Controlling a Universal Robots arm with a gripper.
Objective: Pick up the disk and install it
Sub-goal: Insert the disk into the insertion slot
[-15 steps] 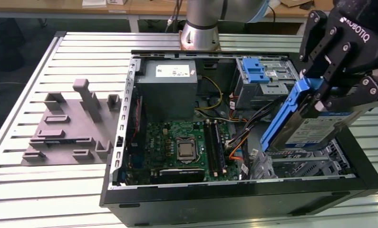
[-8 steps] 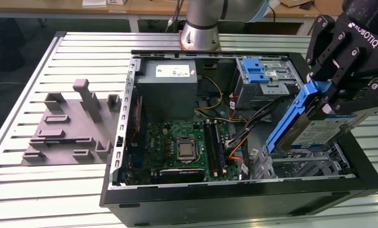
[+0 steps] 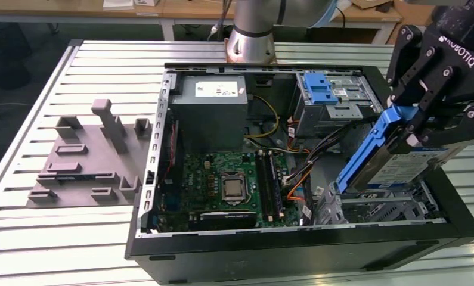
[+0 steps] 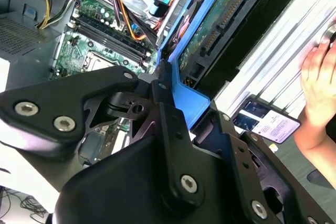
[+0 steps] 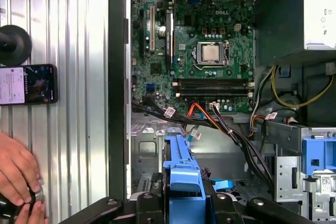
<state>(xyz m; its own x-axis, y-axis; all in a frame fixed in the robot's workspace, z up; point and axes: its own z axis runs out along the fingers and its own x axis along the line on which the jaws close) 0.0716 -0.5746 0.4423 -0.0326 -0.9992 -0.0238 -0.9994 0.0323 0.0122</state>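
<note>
Above the open computer case, at the exterior view's right, your pincer is clenched on the disk, tilted over the lower drive bay: pickup done, seating left.

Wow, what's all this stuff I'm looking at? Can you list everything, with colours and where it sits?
computer case: one, black, open, on the slatted table
table: one, silver, under everything
motherboard: one, green, on the case floor
power-supply box: one, grey, far corner of the case
drive cage: one, silver with blue latch, beside the power-supply box
fixture tray: one, grey, on the table at the exterior view's left
phone: one, black, on the table
disk: one, silver in blue caddy, tilted above the case
person's hand: on the table
gripper: one, black, holding the disk
</note>
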